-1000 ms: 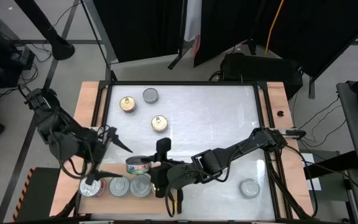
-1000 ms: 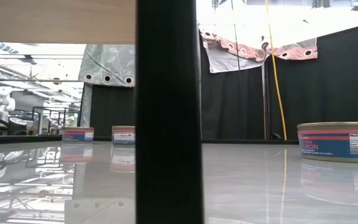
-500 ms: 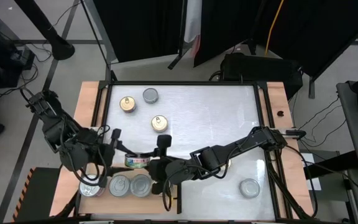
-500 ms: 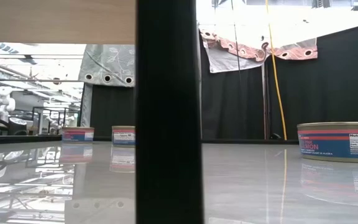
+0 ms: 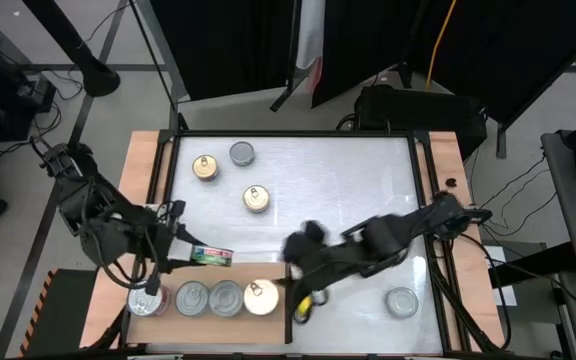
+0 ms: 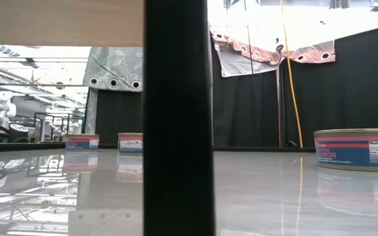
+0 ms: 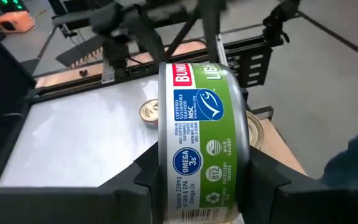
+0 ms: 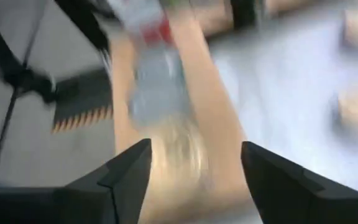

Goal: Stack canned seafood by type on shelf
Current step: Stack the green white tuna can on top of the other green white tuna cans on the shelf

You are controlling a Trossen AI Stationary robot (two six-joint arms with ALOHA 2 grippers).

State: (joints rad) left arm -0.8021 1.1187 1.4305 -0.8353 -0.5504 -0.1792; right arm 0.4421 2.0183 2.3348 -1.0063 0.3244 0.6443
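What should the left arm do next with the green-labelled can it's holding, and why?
Probably carry the green-labelled can over the shelf and lower it there. The left gripper has its jaws closed on the can's sides, above the row of cans already on the shelf. The right gripper is open and empty over the table, so the way looks free.

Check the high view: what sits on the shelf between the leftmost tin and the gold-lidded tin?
Two silver-lidded tins fill the stretch between the leftmost tin and the gold-lidded tin on the shelf, as the high view shows.
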